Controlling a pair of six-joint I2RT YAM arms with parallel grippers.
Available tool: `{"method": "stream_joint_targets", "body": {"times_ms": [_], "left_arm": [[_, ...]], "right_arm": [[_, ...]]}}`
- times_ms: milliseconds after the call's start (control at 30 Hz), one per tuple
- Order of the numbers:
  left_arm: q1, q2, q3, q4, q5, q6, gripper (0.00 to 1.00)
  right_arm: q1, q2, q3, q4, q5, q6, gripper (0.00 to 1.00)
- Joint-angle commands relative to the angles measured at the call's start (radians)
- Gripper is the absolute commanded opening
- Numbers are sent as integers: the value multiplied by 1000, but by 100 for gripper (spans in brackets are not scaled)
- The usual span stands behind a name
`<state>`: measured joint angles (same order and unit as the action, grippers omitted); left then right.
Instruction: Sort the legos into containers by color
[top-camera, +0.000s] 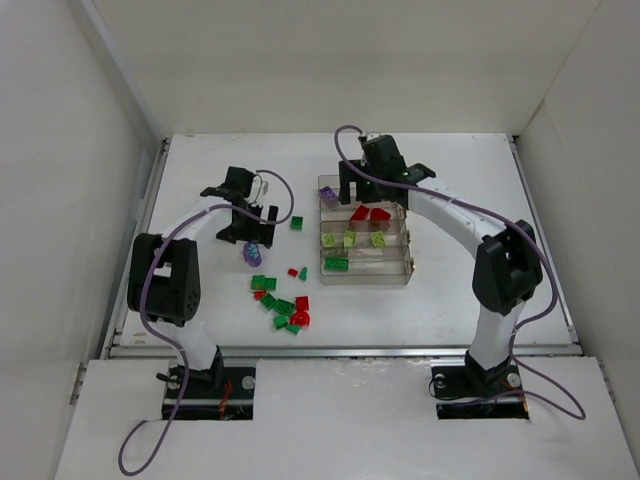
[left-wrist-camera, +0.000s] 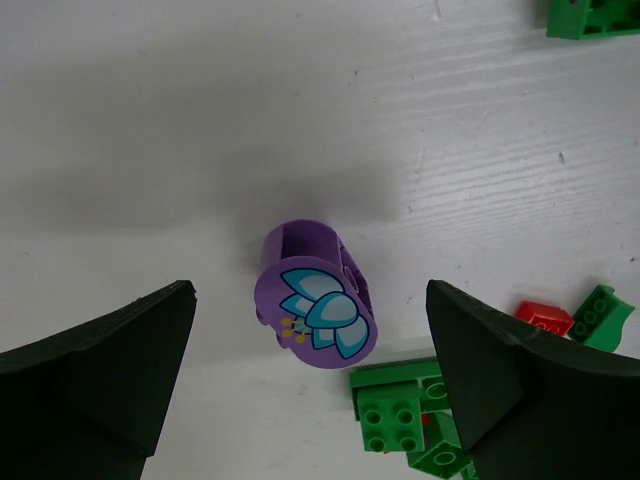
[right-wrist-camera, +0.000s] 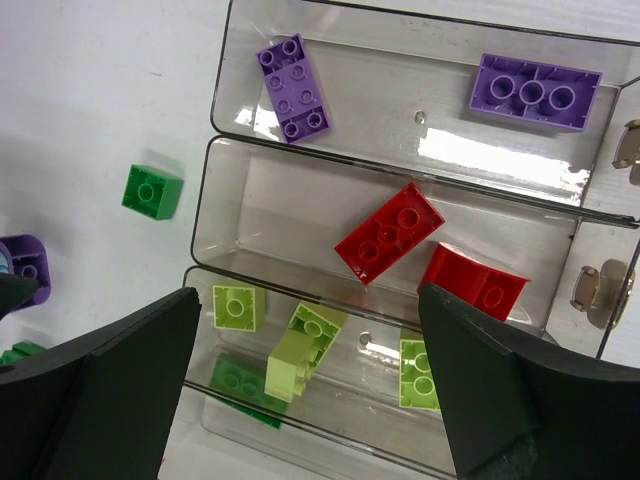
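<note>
Left pincer released and spread wide over a round purple piece; right pincer likewise released above the tray, grasping nothing.

The purple piece, with a blue flower print on its face, lies on the white bench between the left fingers, touching neither. Just beside it lies a pile of green and red bricks. The tray sits to the right of that pile. Its far compartment holds two purple bricks, the next two red bricks, the third three lime bricks, and the nearest a dark green brick. A lone green brick lies on the bench just left of the tray.
</note>
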<state>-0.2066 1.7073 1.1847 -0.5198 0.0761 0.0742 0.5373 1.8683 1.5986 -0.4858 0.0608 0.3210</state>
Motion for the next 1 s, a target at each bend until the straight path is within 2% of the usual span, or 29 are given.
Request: {"method": "stream_joint_targets", "body": {"times_ms": [0,367,633,667,700,800,833,967], "left_arm": [[4,-6,-28,-5,-27,-151,99],[13,21,-69,32,-72,-191,78],[22,60,-69,12,27,-211,53],[22,60,-69,12,27,-211,49],[22,60,-60,12,27,-211,35],[22,60,-33,12,14,-202,5],[22,60,-21,12,5,-202,0],[22,49,64,12,17,-146,0]], "right_arm": [[6,-66,-5,38,7,10,95],[6,-66,-14,38,7,10,95],[6,-75,-14,29,7,10,95],[6,-75,-14,29,7,10,95],[6,-75,-14,29,7,10,95],[6,-75,-14,29,7,10,95],[6,-75,-14,29,7,10,95],[6,-75,-14,29,19,10,95]]}}
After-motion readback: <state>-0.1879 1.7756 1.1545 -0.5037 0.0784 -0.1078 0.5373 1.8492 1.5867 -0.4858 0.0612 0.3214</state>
